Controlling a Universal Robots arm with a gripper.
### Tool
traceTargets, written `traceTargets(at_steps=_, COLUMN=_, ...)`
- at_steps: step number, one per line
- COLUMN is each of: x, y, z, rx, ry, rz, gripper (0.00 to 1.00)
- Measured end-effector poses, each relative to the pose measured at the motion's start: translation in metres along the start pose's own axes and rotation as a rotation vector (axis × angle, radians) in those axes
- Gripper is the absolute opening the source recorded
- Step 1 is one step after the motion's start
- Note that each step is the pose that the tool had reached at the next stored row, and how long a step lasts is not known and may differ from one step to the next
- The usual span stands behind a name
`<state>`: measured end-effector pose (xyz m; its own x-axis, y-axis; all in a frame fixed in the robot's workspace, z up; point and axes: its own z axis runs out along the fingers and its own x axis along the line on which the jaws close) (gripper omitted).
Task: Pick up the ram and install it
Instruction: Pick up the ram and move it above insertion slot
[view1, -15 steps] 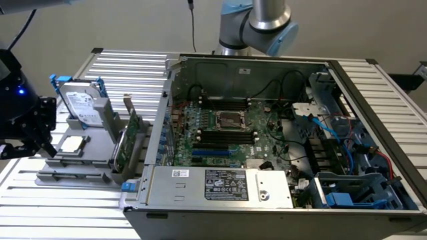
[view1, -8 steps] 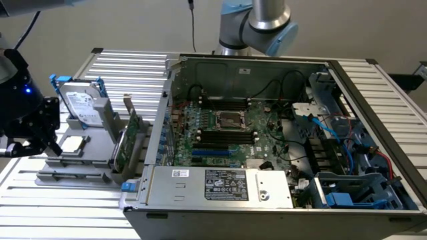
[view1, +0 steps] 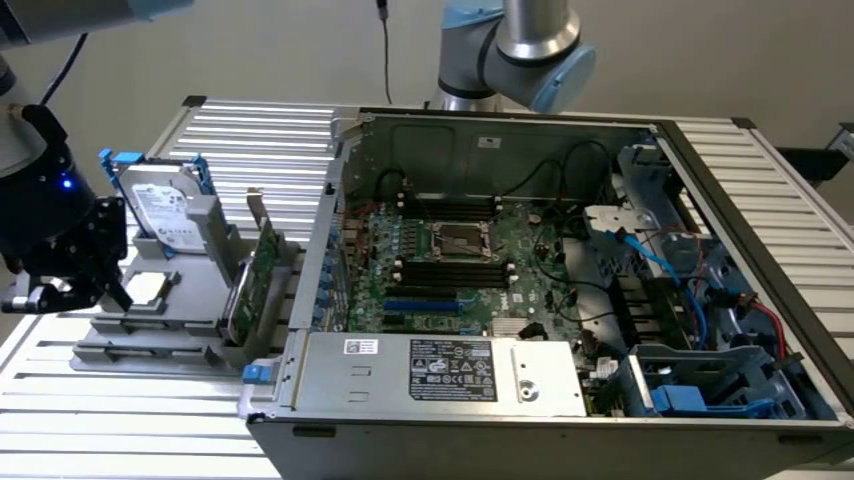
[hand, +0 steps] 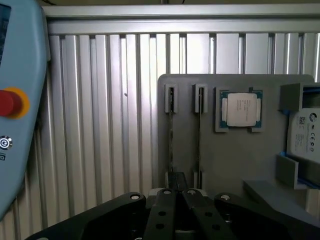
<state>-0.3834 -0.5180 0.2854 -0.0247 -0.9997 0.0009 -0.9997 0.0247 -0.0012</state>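
Ribbed metal table; on it grey holder; open computer case.

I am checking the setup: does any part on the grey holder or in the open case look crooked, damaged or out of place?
Nothing stands out. The square silver processor chip lies straight in its pocket on the grey plastic holder, and the silver hard drive stands upright there.

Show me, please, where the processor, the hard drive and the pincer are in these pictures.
processor (hand: 241, 110), wrist view, middle of its metal lid.
hard drive (view1: 170, 213), exterior view, its labelled face.
pincer (hand: 179, 193), wrist view, midway between its fingertips.
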Motion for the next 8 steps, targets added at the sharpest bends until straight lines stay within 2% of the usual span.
traceTargets(at_steps=4, x=-0.0002, y=0.0001, z=0.0014, rx=-0.0025, ry=0.0, rz=0.0, gripper=0.11)
traceTargets(at_steps=8, x=-0.0006, y=0.0001, z=0.0022, rx=-0.0112, ry=0.0, rz=0.0, gripper=0.11)
